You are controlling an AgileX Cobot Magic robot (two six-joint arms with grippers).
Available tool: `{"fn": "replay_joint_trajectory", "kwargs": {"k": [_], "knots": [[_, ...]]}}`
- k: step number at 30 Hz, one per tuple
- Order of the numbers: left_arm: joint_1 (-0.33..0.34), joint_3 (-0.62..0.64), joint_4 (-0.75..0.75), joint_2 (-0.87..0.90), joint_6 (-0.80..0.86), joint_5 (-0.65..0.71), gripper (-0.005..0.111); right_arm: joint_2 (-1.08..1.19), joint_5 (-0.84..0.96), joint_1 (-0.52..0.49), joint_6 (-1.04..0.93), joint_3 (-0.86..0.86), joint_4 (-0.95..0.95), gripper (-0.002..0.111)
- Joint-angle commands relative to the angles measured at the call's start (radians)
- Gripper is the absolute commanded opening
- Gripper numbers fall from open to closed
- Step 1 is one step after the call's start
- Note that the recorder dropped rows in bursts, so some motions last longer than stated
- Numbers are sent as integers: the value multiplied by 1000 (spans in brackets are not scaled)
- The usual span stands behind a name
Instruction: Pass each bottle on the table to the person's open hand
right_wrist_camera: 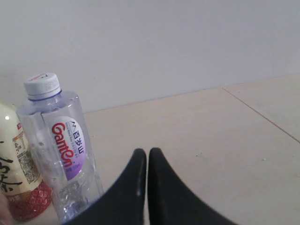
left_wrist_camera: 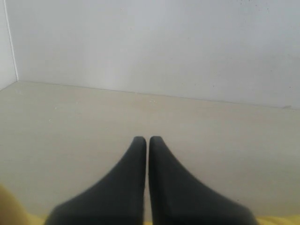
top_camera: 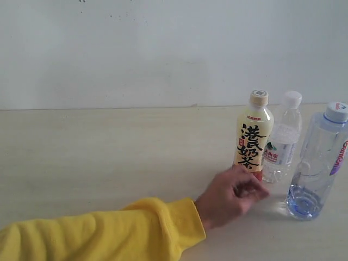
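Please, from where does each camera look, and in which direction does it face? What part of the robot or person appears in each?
Exterior: off the arms, facing across the table to the white wall; shows the person's hand by the milk-tea bottle, no robot part.
Left wrist: behind the shut left gripper, facing over the tabletop to the wall.
Right wrist: behind the shut right gripper, facing the purple-labelled bottle.
Shared: exterior and right wrist both show those two bottles.
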Motion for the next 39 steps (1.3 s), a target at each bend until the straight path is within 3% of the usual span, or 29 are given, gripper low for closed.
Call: {"fn": "replay_joint_trajectory", "kwargs": {"k": [1,32,39], "knots": [[3,-2,0,-3,-3,-1,4,-3,-12,-6,-4,5,-3,1],[3,-2,0,-3,-3,-1,4,-3,-12,-6,-4,5,-3,1],[3,-2,0,-3,-3,-1,4,-3,-88,-6,180,5,120,1]]}}
